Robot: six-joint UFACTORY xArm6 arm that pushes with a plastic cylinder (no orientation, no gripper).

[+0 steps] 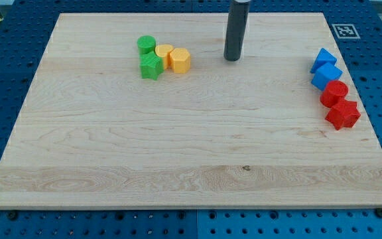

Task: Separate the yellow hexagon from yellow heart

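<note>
The yellow hexagon (180,60) sits on the wooden board near the view's top, left of centre. The yellow heart (164,52) touches its upper left side. A green cylinder (146,45) and a green star-like block (152,66) press against the heart's left side, forming one cluster. My tip (232,58) rests on the board to the right of the hexagon, apart from it by a clear gap, at about the same height in the view.
At the view's right edge of the board (191,153) stand two blue blocks (325,68) and, below them, two red blocks (340,106), touching in a column. A fiducial marker (343,30) is at the top right corner.
</note>
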